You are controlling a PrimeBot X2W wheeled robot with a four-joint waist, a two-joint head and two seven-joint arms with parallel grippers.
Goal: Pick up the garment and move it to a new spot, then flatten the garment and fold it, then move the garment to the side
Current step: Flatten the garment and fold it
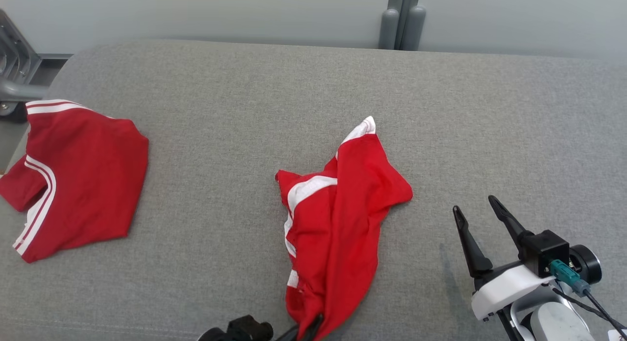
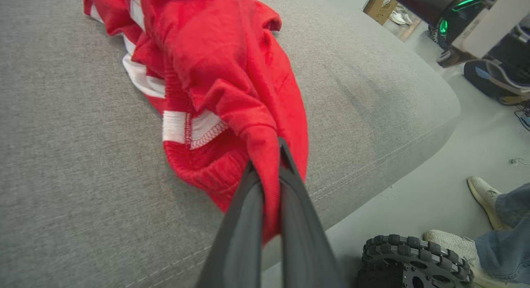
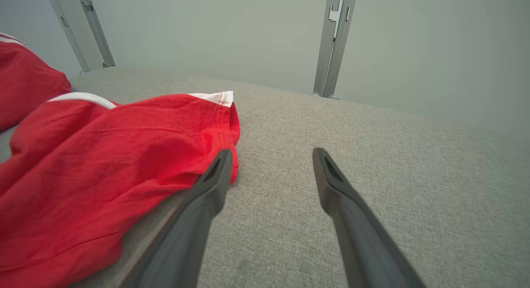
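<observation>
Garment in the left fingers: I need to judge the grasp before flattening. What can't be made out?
Left wrist view: bunched folds around the left fingers hide which part of the garment is pinched.
Head view: the bottom edge cuts off those fingers and the pinched end.
Right wrist view: the left edge cuts off the garment.

The right pincer (image 1: 475, 206), at the lower right of the head view, has two long, dark, tapering fingers (image 1: 471, 250) set in a glossy white shell (image 1: 504, 288). Behind them sits a black box (image 1: 544, 252) with a teal plug (image 1: 563, 271) and a thin black cable (image 1: 597, 304), beside a black round cap (image 1: 588, 263). The left pincer (image 2: 267, 155) has matte dark grey fingers (image 2: 236, 238). At the lower right of the left wrist view is a black knobbly wheel (image 2: 408, 243) with a grey, holed hub (image 2: 414, 275).
</observation>
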